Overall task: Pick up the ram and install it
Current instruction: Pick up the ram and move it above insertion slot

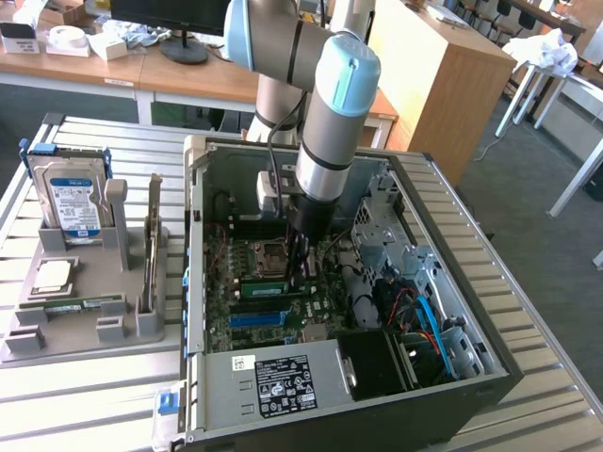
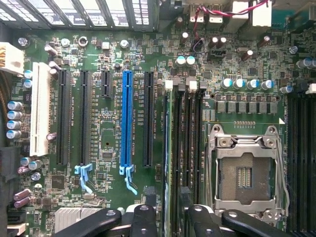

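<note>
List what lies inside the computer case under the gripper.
A motherboard: empty processor socket, blue expansion slot, and memory slots with the ram standing edge-up below the gripper. The gripper's fingers cover one end of the slots, so the latches there cannot be seen.

Silver tubular arm (image 1: pixel 327 141), pale-blue joint caps (image 1: pixel 350 58), black hand (image 1: pixel 302 268)

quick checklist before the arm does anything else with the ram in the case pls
1. ram standing on edge in a slot of the motherboard: ok
2. gripper open, one finger on each side of the ram, not clamping it: ok
3. ram pushed fully home in its slot: cannot tell
4. red and white wires away from the ram: ok
5. processor socket clear of the gripper: ok
</note>
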You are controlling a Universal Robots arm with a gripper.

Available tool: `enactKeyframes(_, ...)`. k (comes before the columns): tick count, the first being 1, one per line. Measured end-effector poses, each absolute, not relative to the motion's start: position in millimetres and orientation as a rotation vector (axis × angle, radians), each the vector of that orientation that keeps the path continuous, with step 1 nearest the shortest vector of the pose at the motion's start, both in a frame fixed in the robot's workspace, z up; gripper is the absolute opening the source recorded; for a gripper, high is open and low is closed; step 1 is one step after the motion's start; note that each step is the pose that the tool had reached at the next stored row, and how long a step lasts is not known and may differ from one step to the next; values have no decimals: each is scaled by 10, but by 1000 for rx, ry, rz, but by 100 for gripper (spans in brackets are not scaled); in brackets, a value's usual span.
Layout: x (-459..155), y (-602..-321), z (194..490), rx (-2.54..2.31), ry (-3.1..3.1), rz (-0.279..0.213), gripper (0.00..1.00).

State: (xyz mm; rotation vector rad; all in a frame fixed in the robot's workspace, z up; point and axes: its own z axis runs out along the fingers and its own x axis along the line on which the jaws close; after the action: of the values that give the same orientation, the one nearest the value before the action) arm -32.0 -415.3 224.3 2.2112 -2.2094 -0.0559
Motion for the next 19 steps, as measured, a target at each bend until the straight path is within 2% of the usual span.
enactKeyframes(19,-305,-4153,2855,2208,-2207,-49,31)
